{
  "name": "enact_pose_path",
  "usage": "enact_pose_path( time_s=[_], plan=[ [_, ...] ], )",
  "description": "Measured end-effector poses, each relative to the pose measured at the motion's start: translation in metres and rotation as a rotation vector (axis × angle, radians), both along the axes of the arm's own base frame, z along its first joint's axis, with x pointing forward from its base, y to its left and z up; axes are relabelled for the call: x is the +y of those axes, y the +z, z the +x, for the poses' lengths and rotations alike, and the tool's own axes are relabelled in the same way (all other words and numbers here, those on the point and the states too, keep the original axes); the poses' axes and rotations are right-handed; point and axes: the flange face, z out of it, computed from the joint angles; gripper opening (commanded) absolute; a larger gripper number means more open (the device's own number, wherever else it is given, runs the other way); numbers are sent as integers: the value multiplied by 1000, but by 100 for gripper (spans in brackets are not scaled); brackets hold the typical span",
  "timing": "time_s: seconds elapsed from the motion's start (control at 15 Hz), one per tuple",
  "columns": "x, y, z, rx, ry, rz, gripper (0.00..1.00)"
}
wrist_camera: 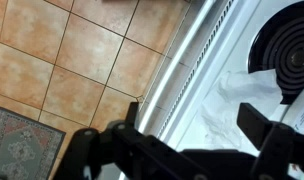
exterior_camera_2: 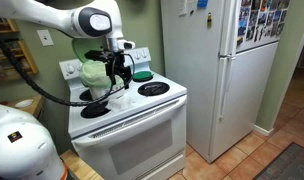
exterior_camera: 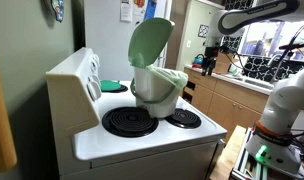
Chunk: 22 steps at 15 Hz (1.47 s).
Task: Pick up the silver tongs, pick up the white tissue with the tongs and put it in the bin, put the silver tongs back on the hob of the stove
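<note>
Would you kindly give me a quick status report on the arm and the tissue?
Gripper fingers apart, nothing seen between. Crumpled white tissue on white enamel hob, beside black coil burner. Silver tongs not visible.

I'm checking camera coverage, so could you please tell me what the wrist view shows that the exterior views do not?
The wrist view most clearly shows the crumpled white tissue, lying on the hob beside a coil burner. Only the exterior views show the bin with its green lid raised, the stove's back panel and the fridge. Both share the hob, the coil burner, the open gripper and the tiled floor.
</note>
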Motion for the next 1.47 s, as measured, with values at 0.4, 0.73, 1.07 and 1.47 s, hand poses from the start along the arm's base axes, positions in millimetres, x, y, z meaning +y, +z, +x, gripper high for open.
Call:
enact_pose_path(
  time_s=[0.4,0.73,1.07,1.47],
  plan=[
    [0,0,0,0,0,0,100],
    [0,0,0,0,0,0,100],
    [-9,0,5,-13,-74,-12,100],
    [-65,-7,73,-236,-308,-25,100]
  ],
)
